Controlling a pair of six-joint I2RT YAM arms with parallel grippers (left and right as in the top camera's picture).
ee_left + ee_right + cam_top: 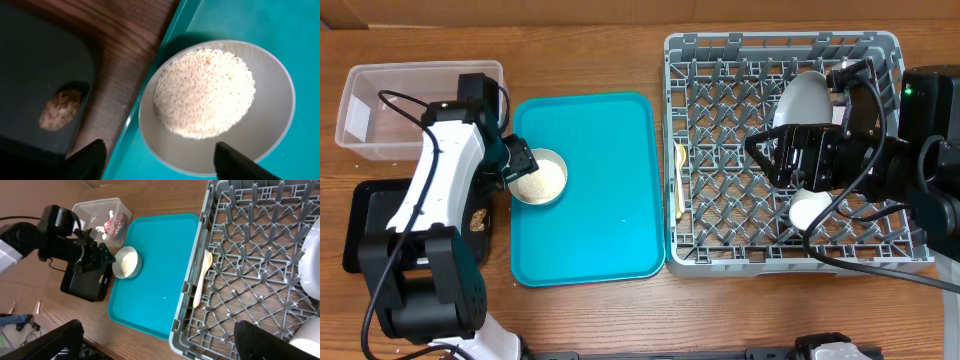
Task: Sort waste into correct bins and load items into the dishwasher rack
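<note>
Dealing with the waste looks to be the step in hand: the left claw (160, 155) hangs over the small grey bowl (540, 178), which sits on the teal tray (610, 230) close to its left edge and carries a mound of white rice (202, 92). Its jaws stand apart, one finger outside the bowl above the tray's edge and the other over the bowl's rim, gripping nothing that I can see. Just beside the tray on the counter (620, 320) lies the black tray (370, 225) with the brown scrap (60, 109) in it. Next, I judge, the jaws must pinch that rim firmly, lift the bowl level so no grains spill, and tip it into a bin. The right claw (155, 340) is spread wide and empty above the dishwasher rack (720, 250).
</note>
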